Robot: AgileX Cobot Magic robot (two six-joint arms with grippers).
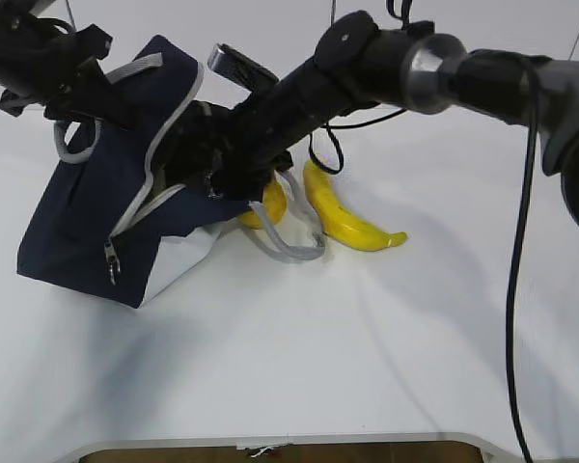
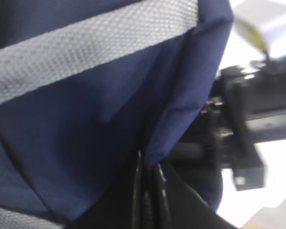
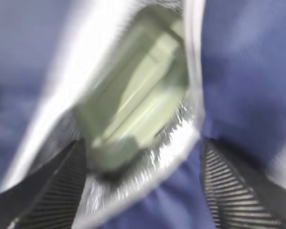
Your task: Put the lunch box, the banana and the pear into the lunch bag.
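On the white table (image 1: 299,367), nearest to the camera, one boxy navy-blue fabric lunch bag (image 1: 77,222) with white lower side panels is seen, tilted with its open mouth towards the right. One grey zipper pull (image 1: 110,260) hangs at its front edge, and one grey webbing handle (image 1: 289,241) lies on the table beside it.

Just behind this handle, one small yellow-orange pear (image 1: 270,204) is seen only in part, because the bag and the right arm cover most of it. One curved yellow banana (image 1: 352,220) lies on the table just right of the pear, fully visible except its upper end under a black cable.

The right hand (image 3: 143,148) is reached into the mouth of the bag, and in the exterior view it is seen there. In the right wrist view two ribbed black fingers (image 3: 233,191) are seen set wide apart with nothing between them, so the hand is released. Beyond them, inside the bag, the pale green lid of one clear glass lunch box (image 3: 138,95) is made out, although it is much blurred.

Farthest back, the left hand (image 1: 87,82) is at the upper rim of the bag. It is clenched on the blue fabric there, and the fingertips are seen at the bottom of the left wrist view.
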